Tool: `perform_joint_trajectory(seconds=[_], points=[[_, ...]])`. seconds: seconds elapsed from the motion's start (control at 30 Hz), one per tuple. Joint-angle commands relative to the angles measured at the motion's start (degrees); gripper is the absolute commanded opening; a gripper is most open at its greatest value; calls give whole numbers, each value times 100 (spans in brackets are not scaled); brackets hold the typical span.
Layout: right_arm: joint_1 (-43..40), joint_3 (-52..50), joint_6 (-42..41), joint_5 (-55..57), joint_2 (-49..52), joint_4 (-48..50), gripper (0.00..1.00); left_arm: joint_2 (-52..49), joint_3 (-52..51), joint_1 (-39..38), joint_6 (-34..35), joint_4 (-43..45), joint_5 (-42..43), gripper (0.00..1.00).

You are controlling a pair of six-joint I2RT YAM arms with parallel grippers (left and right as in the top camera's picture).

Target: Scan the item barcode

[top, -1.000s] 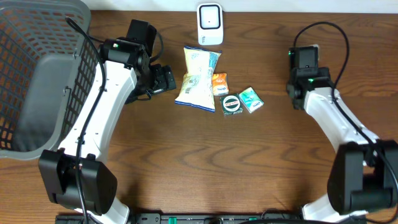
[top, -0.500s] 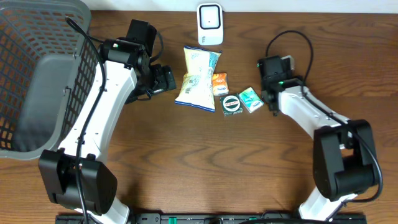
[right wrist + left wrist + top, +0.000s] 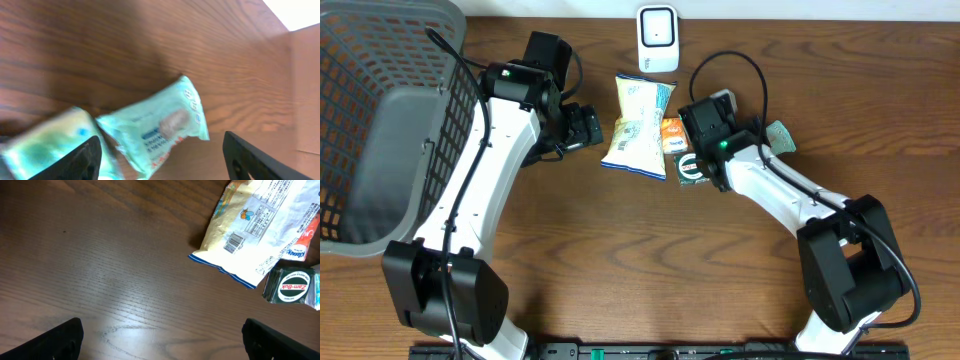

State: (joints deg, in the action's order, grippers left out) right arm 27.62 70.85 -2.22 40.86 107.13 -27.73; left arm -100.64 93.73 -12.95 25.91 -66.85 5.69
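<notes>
Green packet [image 3: 155,122] before wide-open right pincer [image 3: 160,138]

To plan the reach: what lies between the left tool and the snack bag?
Nothing: only bare table separates left tool and snack bag, in the left wrist view.

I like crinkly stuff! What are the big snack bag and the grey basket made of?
The snack bag looks like thin, shiny plastic film: it is wrinkled and catches the light. The grey basket looks like hard, matte plastic, with walls moulded as an open grid.
</notes>
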Motion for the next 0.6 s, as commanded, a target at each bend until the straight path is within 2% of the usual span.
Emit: perform_joint_trajectory(seconds=[0.0,0.17,0.27,0.3,0.43,0.5,0.57], points=[[-192,487,-208,-835,-251,-186,77,-22,-31,11,72,-13,-15,100],[-968,896,-608,-2212,-339,-627,82,-22,-31,11,72,-13,-15,100],[-1725,905,-885,-3620,-323,-787,95,-22,-31,11,72,-13,-13,100],[-1969,903,-894,-4140,-304,-868,96,-22,-31,11,72,-13,-13,100],[-2889,863,-1019,-5821,-271,-1320,94,-22,-31,11,72,-13,-13,100],[-3237,807,-1016,-6105,-264,-1504,94,-22,-31,11,72,-13,-13,100],[-3528,662,-1023,-6109,-264,-1558,87,-22,-31,11,72,-13,-13,100]])
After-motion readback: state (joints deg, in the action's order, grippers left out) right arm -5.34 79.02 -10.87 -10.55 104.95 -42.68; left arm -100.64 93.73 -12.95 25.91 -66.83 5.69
